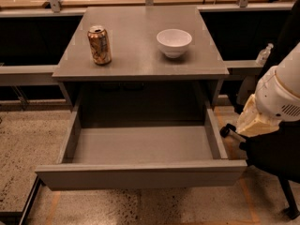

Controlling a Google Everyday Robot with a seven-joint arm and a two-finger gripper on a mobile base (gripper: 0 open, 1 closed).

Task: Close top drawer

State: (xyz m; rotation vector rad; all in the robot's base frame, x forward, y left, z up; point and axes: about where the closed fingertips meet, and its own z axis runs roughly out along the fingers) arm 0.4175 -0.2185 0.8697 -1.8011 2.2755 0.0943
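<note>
Top drawer (pixel 140 175) stands pulled far out beneath the grey tabletop (pixel 140 55). Gripper (pixel 255 121) hangs off the drawer's right side, near it, apart. Clenched or released: cannot tell.

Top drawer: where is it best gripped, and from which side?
The drawer stands open; take its front panel from the front: flat, no handle, so likely pinch its top edge or push its face. The gripper hangs to its right.
</note>
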